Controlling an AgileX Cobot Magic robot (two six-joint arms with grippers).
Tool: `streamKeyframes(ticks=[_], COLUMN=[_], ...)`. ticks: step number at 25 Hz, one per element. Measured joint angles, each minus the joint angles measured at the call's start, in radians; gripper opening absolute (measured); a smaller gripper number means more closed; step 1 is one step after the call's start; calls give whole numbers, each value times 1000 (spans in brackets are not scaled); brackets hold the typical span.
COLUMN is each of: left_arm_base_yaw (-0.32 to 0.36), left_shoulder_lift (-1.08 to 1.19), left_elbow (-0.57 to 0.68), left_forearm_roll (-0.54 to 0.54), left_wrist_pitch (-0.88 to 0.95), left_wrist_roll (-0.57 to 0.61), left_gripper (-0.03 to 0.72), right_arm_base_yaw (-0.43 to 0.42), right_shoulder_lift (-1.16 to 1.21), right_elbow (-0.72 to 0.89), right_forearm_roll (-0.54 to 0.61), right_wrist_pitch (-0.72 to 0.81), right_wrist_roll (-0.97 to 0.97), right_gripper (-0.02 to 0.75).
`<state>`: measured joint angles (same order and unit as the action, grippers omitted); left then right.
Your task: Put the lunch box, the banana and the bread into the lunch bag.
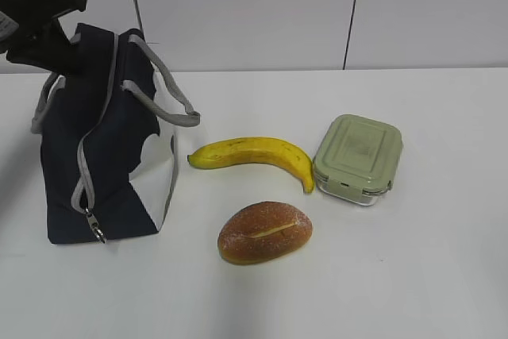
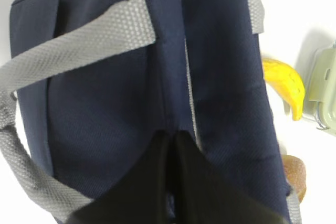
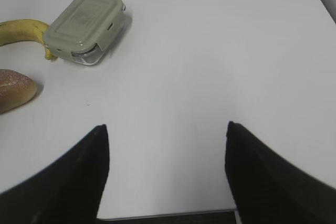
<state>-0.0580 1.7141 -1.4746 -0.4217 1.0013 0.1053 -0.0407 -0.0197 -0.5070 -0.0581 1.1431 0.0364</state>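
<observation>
The navy lunch bag (image 1: 103, 156) stands at the table's left, its grey zipper tape running down to a metal pull (image 1: 97, 232). My left gripper (image 1: 59, 33) is at the bag's top far end. In the left wrist view the left gripper (image 2: 170, 136) is shut, pinching a fold of the lunch bag (image 2: 105, 103) beside the zipper line. To the right lie the banana (image 1: 254, 152), the bread (image 1: 266, 232) and the green-lidded lunch box (image 1: 357, 156). My right gripper (image 3: 167, 127) hangs open over bare table, with the lunch box (image 3: 84, 24), banana (image 3: 21, 29) and bread (image 3: 13, 90) far off to its left.
The bag's grey strap handles (image 1: 171, 101) droop to either side. A white wall with dark seams stands behind the table. The table's near edge (image 3: 168, 216) shows just under the right gripper.
</observation>
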Motion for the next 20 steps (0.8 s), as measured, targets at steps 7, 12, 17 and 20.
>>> streamKeyframes(ticks=[7,12,17,20], left_arm_base_yaw=[-5,-5,-5,-5], left_shoulder_lift=[0,0,-17,-24], left_elbow=[0,0,0,0], left_forearm_roll=[0,0,1,-1], left_wrist_pitch=[0,2,3,3], left_wrist_roll=[3,3,3,3], left_gripper=[1,1,1,1], right_arm_base_yaw=[0,0,0,0], right_shoulder_lift=[0,0,0,0], right_elbow=[0,0,0,0], right_forearm_roll=[0,0,0,0], right_wrist_pitch=[0,0,0,0], right_wrist_roll=[0,0,0,0], right_gripper=[510,511,510,510])
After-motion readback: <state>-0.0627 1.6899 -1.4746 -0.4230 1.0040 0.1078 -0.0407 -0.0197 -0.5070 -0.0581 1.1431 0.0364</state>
